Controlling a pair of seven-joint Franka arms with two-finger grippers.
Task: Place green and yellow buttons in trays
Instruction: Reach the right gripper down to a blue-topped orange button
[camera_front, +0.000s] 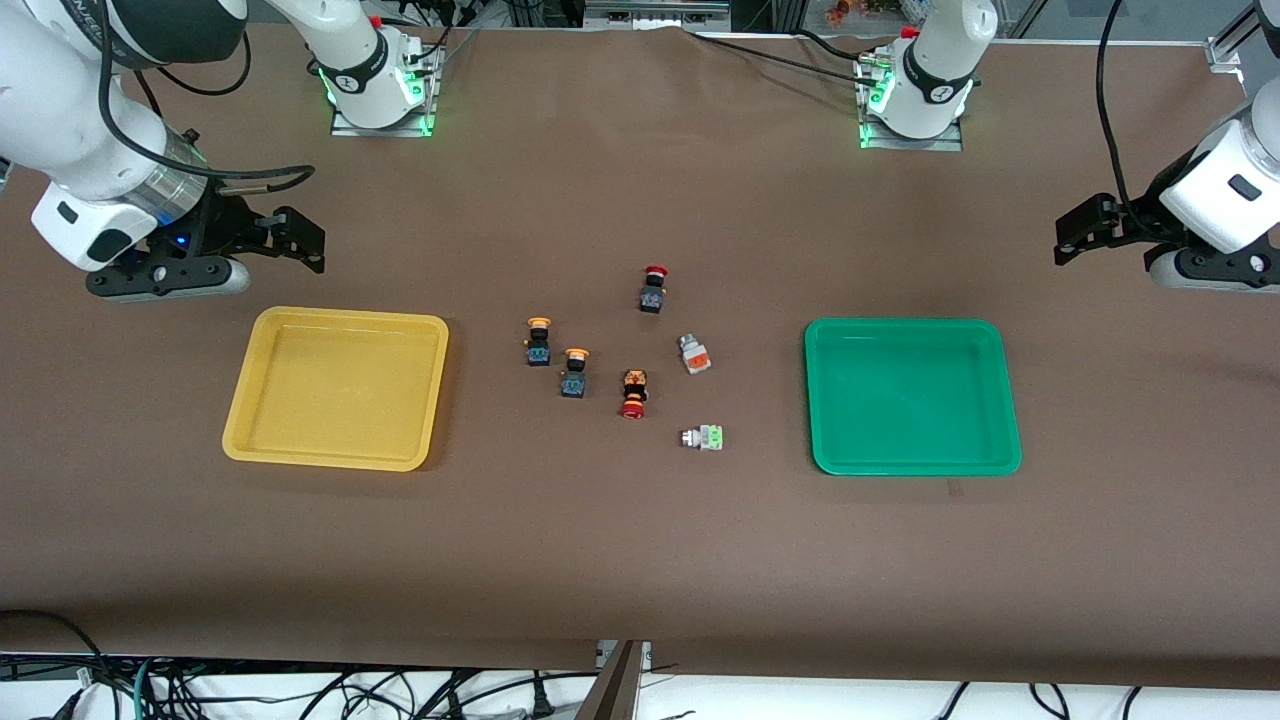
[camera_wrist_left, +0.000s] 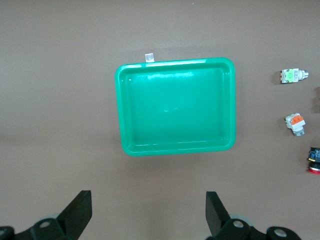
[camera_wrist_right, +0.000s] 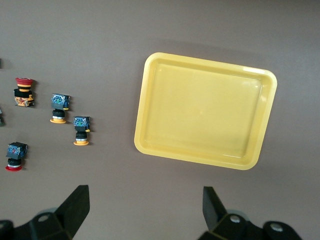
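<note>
Two black buttons with yellow-orange caps (camera_front: 538, 342) (camera_front: 575, 372) lie mid-table beside the yellow tray (camera_front: 340, 318); they also show in the right wrist view (camera_wrist_right: 59, 108) (camera_wrist_right: 81, 130). A grey button with an orange face (camera_front: 694, 354) (camera_wrist_left: 295, 123) and a grey one with a green face (camera_front: 704, 437) (camera_wrist_left: 291, 76) lie beside the green tray (camera_front: 912, 328) (camera_wrist_left: 175, 150). Both trays hold nothing. My right gripper (camera_front: 298, 240) (camera_wrist_right: 145, 207) hangs open over bare table next to the yellow tray (camera_wrist_right: 205, 157). My left gripper (camera_front: 1080, 232) (camera_wrist_left: 148, 210) hangs open over bare table by the green tray.
Two black switches with red mushroom caps (camera_front: 653, 288) (camera_front: 633, 393) sit among the buttons, both lying on their sides. A small white tag (camera_wrist_left: 148, 57) lies against the green tray's rim. Brown cloth covers the table.
</note>
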